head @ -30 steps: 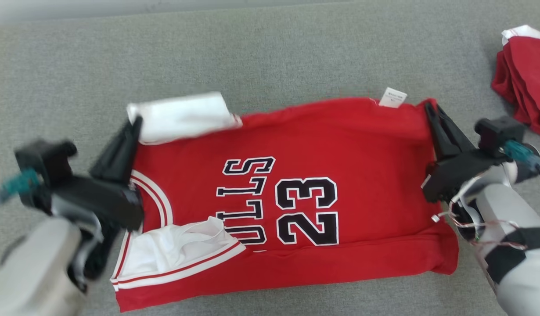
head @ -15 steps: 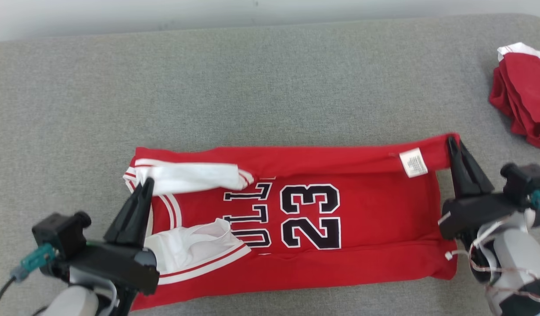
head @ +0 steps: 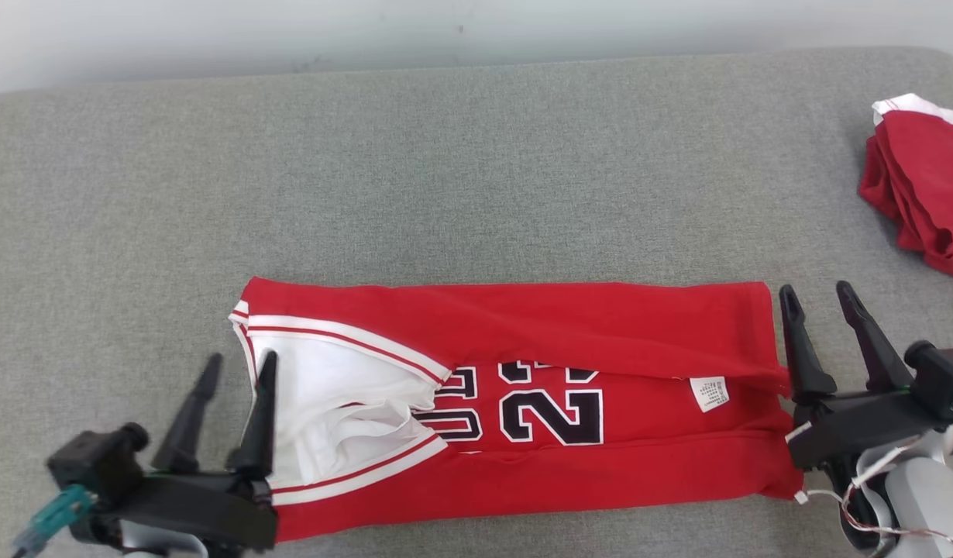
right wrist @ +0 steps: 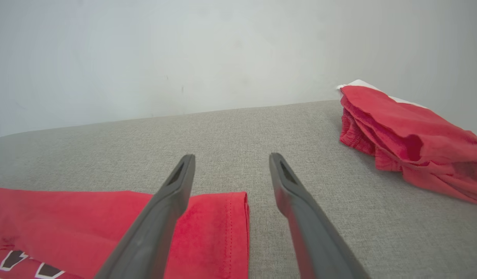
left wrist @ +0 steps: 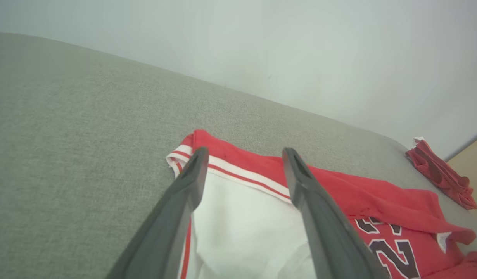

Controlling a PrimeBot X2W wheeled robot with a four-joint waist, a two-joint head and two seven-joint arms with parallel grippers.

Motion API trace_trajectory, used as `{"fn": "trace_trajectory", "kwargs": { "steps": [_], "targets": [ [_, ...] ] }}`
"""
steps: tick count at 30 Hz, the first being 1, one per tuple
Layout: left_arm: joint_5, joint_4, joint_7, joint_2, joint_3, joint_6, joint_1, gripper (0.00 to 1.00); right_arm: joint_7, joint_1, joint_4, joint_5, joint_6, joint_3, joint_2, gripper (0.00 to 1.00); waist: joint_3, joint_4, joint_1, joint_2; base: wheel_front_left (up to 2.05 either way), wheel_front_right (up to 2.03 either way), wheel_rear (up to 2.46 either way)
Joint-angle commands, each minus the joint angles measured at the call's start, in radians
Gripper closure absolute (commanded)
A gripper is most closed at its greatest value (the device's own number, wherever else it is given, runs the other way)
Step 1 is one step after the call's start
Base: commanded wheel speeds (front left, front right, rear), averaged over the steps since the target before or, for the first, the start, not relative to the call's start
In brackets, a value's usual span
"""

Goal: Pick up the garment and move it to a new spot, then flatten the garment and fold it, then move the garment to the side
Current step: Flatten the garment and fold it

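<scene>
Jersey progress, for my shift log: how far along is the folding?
Done: jersey laid out, far edge folded over the number's top. In hand: nothing; left gripper and right gripper stand open at its ends. Left: further folds, then moving it aside.

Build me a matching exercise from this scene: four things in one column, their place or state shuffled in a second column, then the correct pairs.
Column 1
1. red jersey
2. second red garment
3. white label
4. left gripper

Column 2
A. bunched at the far right edge of the grey surface
B. open, at the jersey's white-trimmed end
C. lying mid-surface, far edge folded over the number
D. near the hem end, just below the folded flap

Pairs: 1-C, 2-A, 3-D, 4-B
</scene>
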Motion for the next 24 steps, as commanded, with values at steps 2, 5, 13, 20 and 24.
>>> {"fn": "trace_trajectory", "kwargs": {
  "steps": [2, 5, 13, 20, 24],
  "targets": [
    [0.050, -0.025, -0.001, -0.029, 0.063, 0.000, 0.025, 0.00, -0.001, 0.031, -0.003, 0.011, -0.003, -0.014, -0.001, 0.00, -0.004, 0.003, 0.0000, 0.0000, 0.00, 0.00, 0.00],
    [0.146, -0.073, -0.001, -0.079, 0.161, -0.003, 0.044, 0.00, 0.014, 0.044, 0.014, 0.011, -0.003, -0.025, 0.003, 0.00, -0.007, 0.009, 0.0000, 0.0000, 0.00, 0.00, 0.00],
    [0.401, -0.165, -0.001, -0.222, 0.360, -0.042, 0.110, 0.00, 0.041, 0.063, 0.085, 0.019, -0.003, -0.033, 0.045, 0.00, -0.016, 0.026, 0.0000, 0.0000, 0.00, 0.00, 0.00],
    [0.530, -0.148, -0.001, -0.270, 0.429, -0.092, 0.135, 0.00, 0.040, 0.053, 0.185, 0.024, -0.003, -0.029, 0.082, 0.00, -0.017, 0.037, 0.0000, 0.0000, 0.00, 0.00, 0.00],
    [0.558, -0.139, -0.001, -0.285, 0.454, -0.105, 0.136, 0.00, 0.039, 0.045, 0.240, 0.032, -0.003, -0.011, 0.102, 0.51, -0.018, 0.041, 0.0000, 0.0000, 0.00, 0.00, 0.00]
  ]
}}
